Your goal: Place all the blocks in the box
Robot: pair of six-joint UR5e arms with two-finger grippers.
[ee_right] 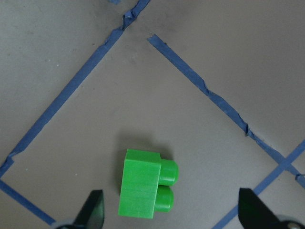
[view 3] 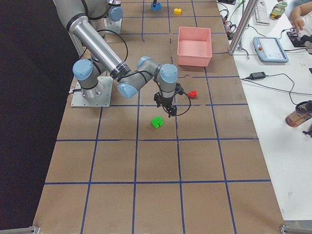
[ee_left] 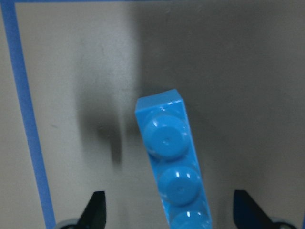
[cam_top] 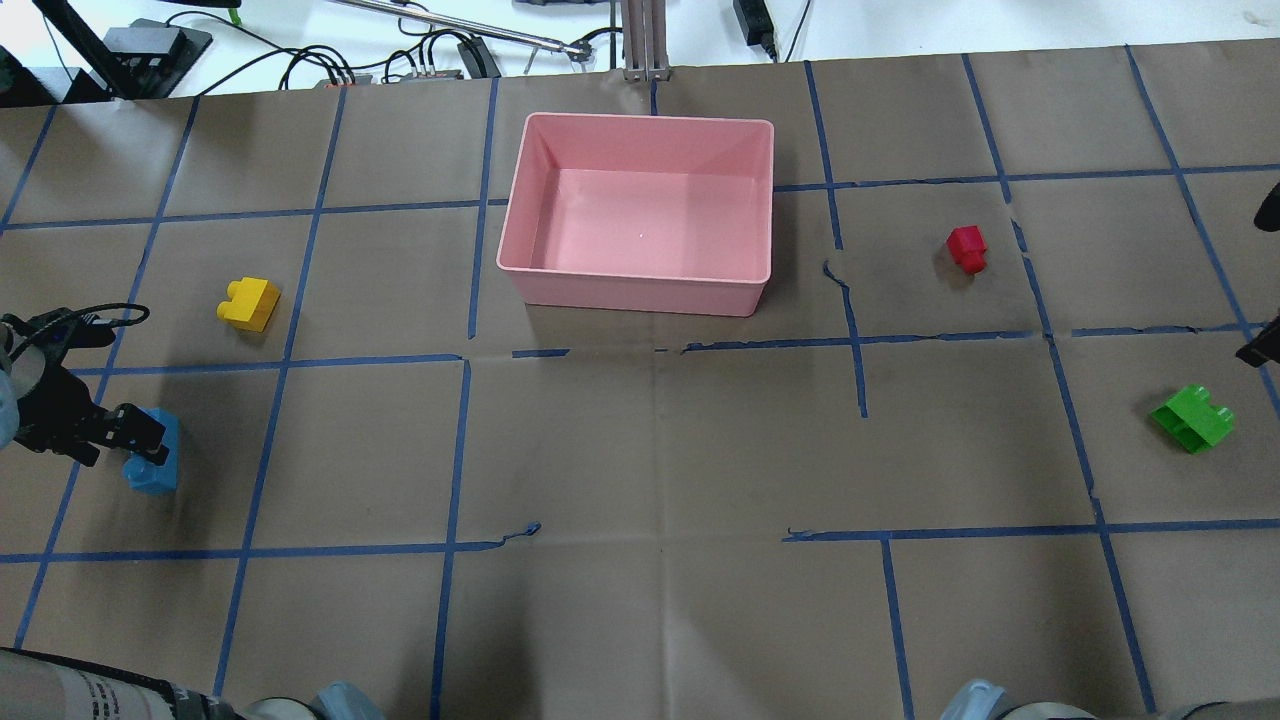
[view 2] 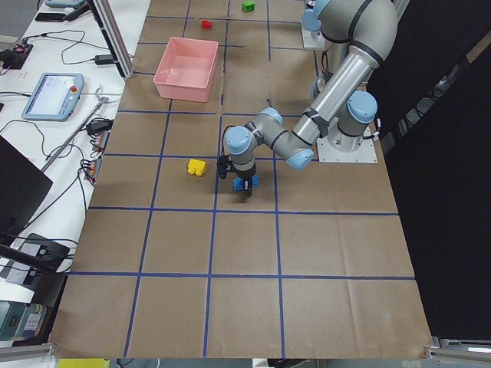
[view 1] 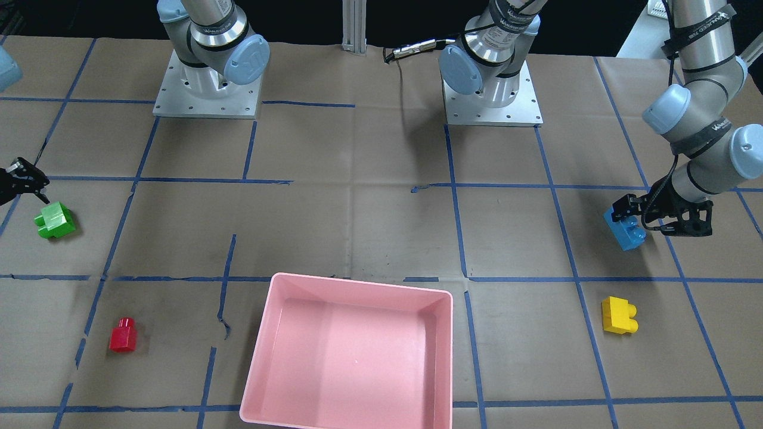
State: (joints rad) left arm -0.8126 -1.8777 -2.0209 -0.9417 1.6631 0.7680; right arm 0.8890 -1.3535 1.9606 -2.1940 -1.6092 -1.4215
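The long blue brick (ee_left: 171, 167) lies on the table between the spread fingers of my left gripper (ee_left: 170, 214). The fingers stand apart from it on both sides. It also shows in the front view (view 1: 624, 231) under the left gripper (view 1: 626, 213). My right gripper (ee_right: 171, 214) is open and hovers over the green brick (ee_right: 145, 189), which lies on its side well inside the table's edges. The yellow brick (view 1: 619, 314) and the small red brick (view 1: 123, 335) lie loose on the table. The pink box (view 1: 357, 284) is empty.
The table is covered in brown paper with a blue tape grid. The two arm bases (view 1: 205, 89) stand at the robot's side. Cables and a tablet (view 2: 52, 93) lie beyond the table's far edge, past the box.
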